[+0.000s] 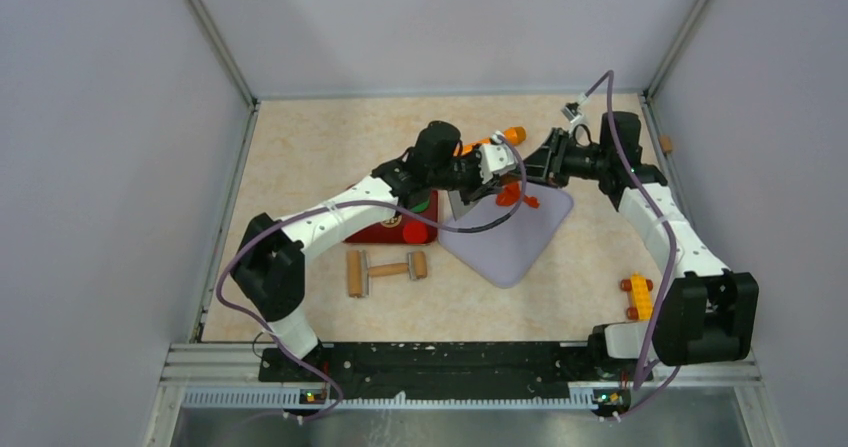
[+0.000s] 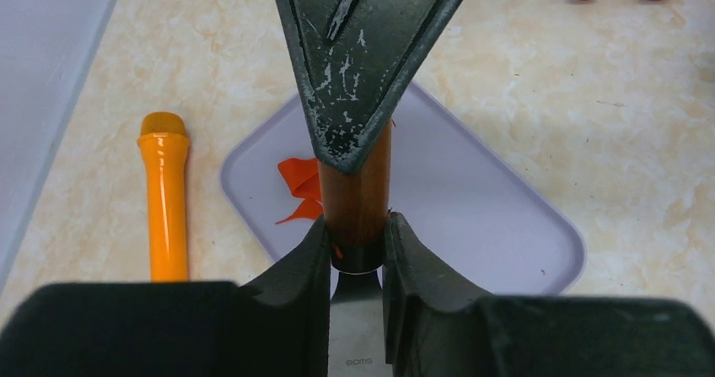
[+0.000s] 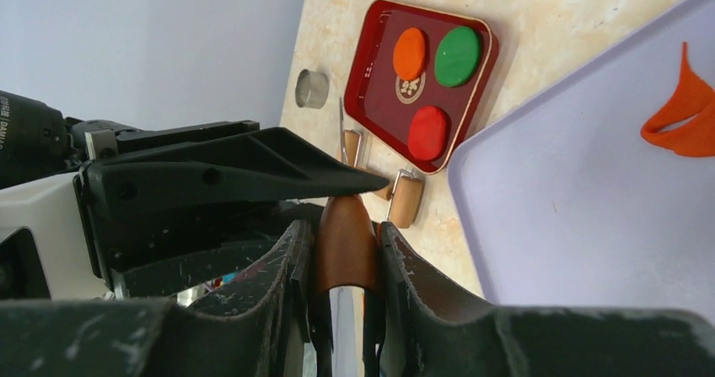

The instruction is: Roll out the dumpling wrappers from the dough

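- Dumpling wrapper (image 3: 410,53), a flat round orange disc, is lying in the red tray (image 3: 379,99)
- It is sitting right next to a green disc (image 3: 458,55) and close to a red disc (image 3: 428,132) in the same tray
- We are seeing the tray resting on the table (image 1: 300,167), just beside the purple mat (image 3: 573,225)
- We are squeezing the brown handle of a tool (image 2: 358,200) with our left gripper (image 2: 358,234). Its jaws are narrow and pressing on both sides of the handle
- We are also pinching that same handle with our right gripper (image 3: 347,225). Its jaws are narrow and tight on it too
- Both grippers are meeting over the far part of the mat
- A curled scrap of orange-red clay (image 2: 299,187) is lying on the mat, just beside the handle
- An orange stick (image 2: 164,200) is lying on the table, next to the mat
- A wooden roller (image 1: 385,270) is lying on the table near the tray
- A small metal ring (image 3: 312,88) is standing near the tray
- A yellow toy car with red wheels (image 1: 637,297) is sitting well apart from the mat, by our right arm
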Robot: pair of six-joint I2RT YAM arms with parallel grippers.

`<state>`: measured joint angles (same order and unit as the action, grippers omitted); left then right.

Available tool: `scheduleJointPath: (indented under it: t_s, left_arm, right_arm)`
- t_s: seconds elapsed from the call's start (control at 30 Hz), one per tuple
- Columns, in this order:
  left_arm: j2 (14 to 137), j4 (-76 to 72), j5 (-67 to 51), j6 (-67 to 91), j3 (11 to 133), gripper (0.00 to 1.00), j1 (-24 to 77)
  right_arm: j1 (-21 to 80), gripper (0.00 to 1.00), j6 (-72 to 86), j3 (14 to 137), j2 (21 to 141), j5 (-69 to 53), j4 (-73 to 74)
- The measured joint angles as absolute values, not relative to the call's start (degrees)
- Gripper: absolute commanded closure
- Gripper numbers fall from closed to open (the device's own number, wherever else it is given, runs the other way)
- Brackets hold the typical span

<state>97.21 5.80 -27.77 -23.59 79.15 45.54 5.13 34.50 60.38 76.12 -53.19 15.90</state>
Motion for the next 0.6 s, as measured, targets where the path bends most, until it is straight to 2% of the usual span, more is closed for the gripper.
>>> scheduleJointPath:
  t_s: [0.03, 0.1, 0.13, 0.17, 0.27, 0.43, 0.6]
  left_arm:
    - [97.56, 6.24, -28.08, -23.88, 79.46, 0.98, 45.32]
    - [98.02, 7.07, -28.97, -24.10, 79.83, 1.00, 45.21]
    - [98.04, 7.51, -29.21, -24.21, 79.83, 1.00, 45.21]
    - [98.04, 8.19, -29.56, -24.29, 79.83, 1.00, 45.25]
    - [98.02, 10.70, -30.28, -25.54, 79.79, 1.00, 45.45]
    - [97.19, 16.97, -31.94, -29.41, 74.87, 1.00, 44.75]
    - [96.90, 25.39, -35.68, -31.46, 67.35, 1.00, 42.44]
  right_arm:
    - [5.13, 0.98, 34.52, 60.23, 76.12, -52.97, 16.08]
    - [5.13, 0.80, 34.24, 59.81, 76.07, -52.77, 16.40]
    - [5.13, 0.66, 34.04, 59.57, 75.99, -52.84, 16.73]
    - [5.10, 0.57, 33.76, 59.27, 75.88, -53.06, 17.19]
    - [4.34, 0.38, 32.51, 58.50, 75.22, -54.41, 18.74]
    - [-0.54, 0.21, 29.76, 58.26, 73.34, -54.70, 21.08]
    - [-6.00, 0.19, 27.62, 57.63, 72.40, -51.40, 22.74]
